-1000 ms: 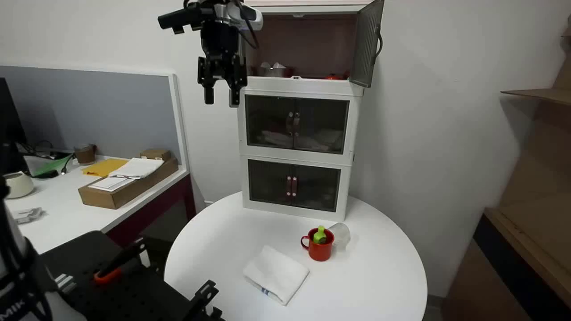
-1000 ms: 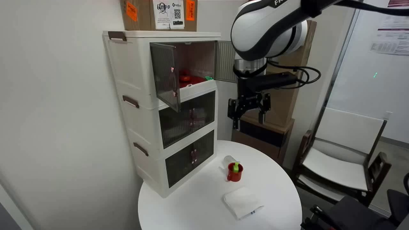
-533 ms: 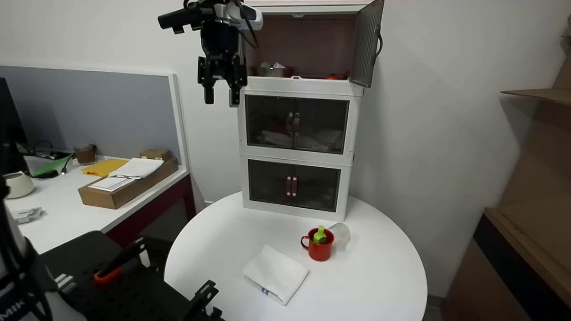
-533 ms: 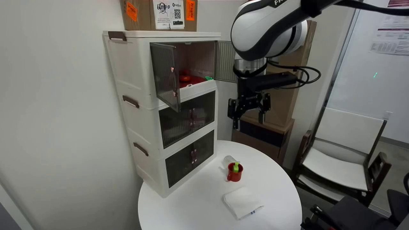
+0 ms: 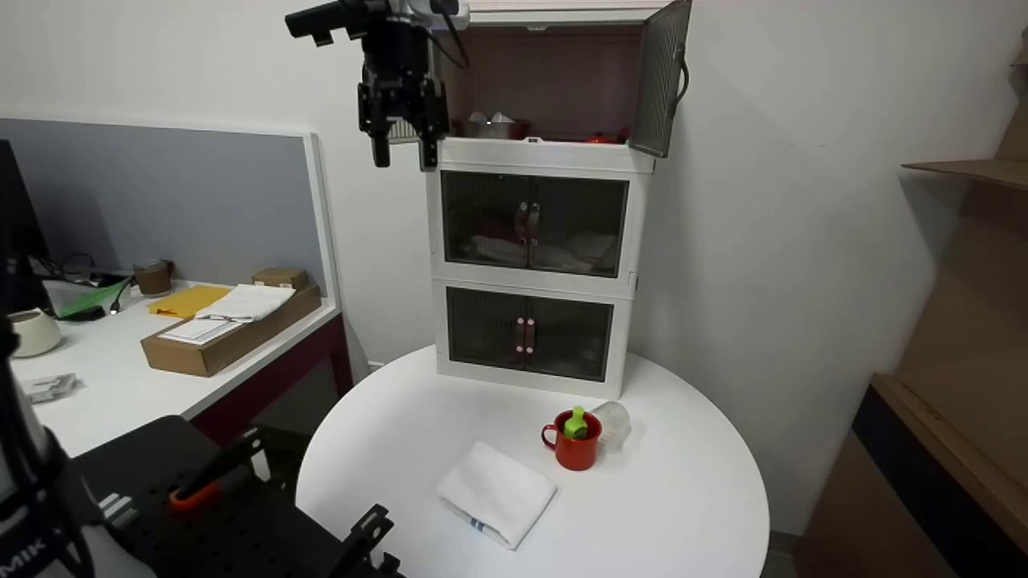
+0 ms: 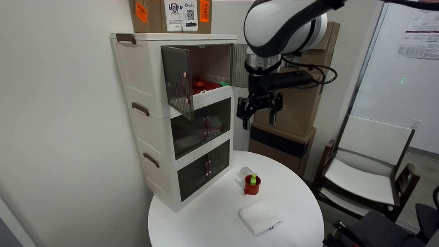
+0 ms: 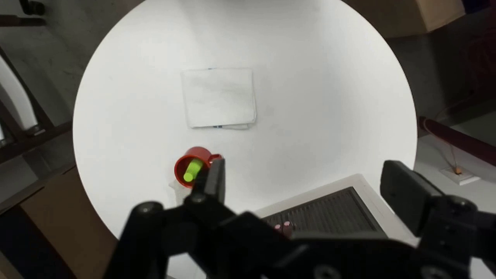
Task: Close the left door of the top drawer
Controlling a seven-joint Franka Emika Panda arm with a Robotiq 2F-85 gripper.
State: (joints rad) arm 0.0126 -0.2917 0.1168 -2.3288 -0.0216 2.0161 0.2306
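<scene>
Your one gripper (image 6: pixel 259 122) is released, its two fingers spread wide; in an exterior view it hangs at four o'clock from the left door (image 6: pixel 176 82), well apart. That door (mostly hidden by your gripper in an exterior view) is swung outward from the top drawer (image 5: pixel 554 84), uppermost of three tiers in your one white cabinet (image 5: pixel 534 282). The drawer's second, the right door (image 5: pixel 660 84), stands wide too. Below are four dark doors (image 5: pixel 486 217), two per tier, closed.

In an exterior view, the cabinet stands at twelve o'clock on your one round table (image 5: pixel 658 498). There you have one red mug (image 5: pixel 577 449) holding one lime-green object (image 5: pixel 575 422), one clear cup (image 5: pixel 613 424) at the mug's two o'clock and one white cloth (image 5: pixel 498 494) at its eight.
</scene>
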